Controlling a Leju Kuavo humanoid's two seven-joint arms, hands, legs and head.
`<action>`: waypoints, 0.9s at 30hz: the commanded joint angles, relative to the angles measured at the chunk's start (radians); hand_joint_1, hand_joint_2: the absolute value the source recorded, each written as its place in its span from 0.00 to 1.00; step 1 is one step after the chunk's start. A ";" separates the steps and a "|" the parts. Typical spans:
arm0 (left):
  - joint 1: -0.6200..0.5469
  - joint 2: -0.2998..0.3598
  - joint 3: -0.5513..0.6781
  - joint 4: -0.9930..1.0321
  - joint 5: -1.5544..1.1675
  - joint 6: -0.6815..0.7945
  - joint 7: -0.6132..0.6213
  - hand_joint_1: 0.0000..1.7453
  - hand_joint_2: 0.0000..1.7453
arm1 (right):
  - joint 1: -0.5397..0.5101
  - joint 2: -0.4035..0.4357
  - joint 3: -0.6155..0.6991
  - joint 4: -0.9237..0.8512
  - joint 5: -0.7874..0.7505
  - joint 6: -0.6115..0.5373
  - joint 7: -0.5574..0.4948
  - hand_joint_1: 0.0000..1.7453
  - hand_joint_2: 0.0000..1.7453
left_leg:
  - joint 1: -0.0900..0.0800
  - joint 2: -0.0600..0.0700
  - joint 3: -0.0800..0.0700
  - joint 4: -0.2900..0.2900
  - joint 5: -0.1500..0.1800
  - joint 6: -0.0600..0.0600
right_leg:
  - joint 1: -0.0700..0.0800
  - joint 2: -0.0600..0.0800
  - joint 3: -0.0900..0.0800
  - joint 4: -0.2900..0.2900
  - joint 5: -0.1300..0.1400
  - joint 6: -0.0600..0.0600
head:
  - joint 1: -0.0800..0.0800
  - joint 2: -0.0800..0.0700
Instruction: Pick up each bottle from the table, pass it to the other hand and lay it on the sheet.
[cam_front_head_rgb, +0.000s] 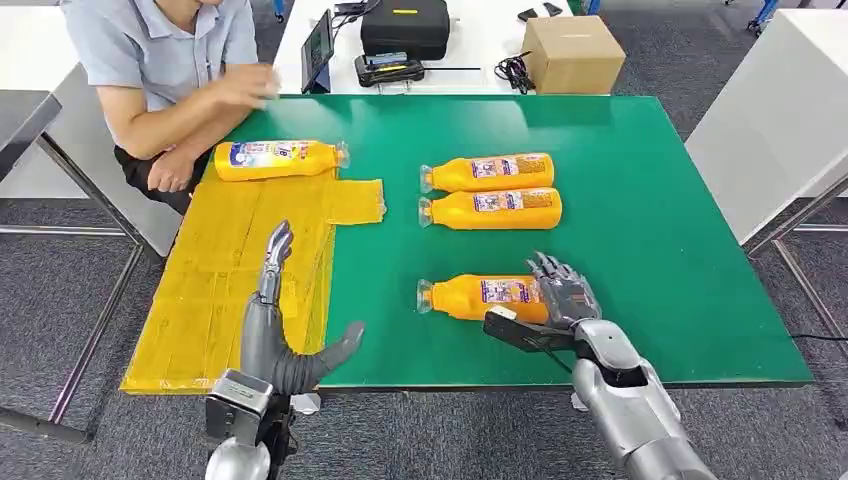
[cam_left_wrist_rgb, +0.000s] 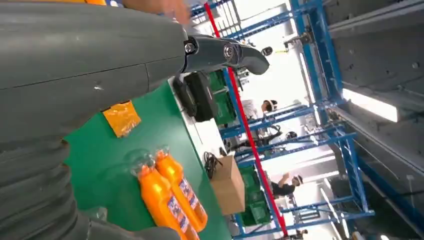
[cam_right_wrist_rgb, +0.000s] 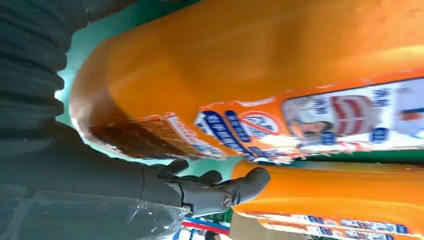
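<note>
Right hand (cam_front_head_rgb: 562, 288) cups the sideways nearest bottle (cam_front_head_rgb: 478, 297), cap pointing left; left hand (cam_front_head_rgb: 272, 318) spread, empty.

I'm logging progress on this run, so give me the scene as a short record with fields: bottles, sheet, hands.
bottle on sheet: one, lying at the far end of the yellow sheet
bottles on green table: three, all lying on their sides
nearest bottle: right hand is on its base end, grip not confirmed
paired bottles: side by side, untouched
left hand: open, empty, over the sheet
person: seated at the far left corner
</note>
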 joint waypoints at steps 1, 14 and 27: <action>-0.038 0.013 -0.036 0.075 0.002 0.009 0.000 0.00 1.00 | -0.030 0.032 0.046 0.110 -0.012 0.003 -0.010 0.00 1.00 | 0.001 0.000 0.005 -0.001 -0.001 -0.002 | 0.001 0.000 0.005 -0.001 -0.001 -0.002 | 0.000 0.000; -0.049 0.016 -0.044 0.103 0.012 0.000 -0.003 0.00 1.00 | -0.064 -0.029 0.085 0.204 -0.048 0.072 -0.010 1.00 1.00 | 0.000 -0.001 0.005 -0.001 -0.001 -0.001 | 0.001 -0.001 0.005 -0.001 -0.001 -0.002 | 0.000 0.000; -0.069 0.020 -0.054 0.130 0.035 -0.011 -0.017 0.00 1.00 | -0.109 -0.111 0.125 0.300 -0.176 0.193 -0.081 1.00 1.00 | 0.000 -0.005 0.012 -0.001 0.000 -0.001 | 0.000 -0.005 0.013 -0.003 -0.001 -0.002 | 0.000 0.000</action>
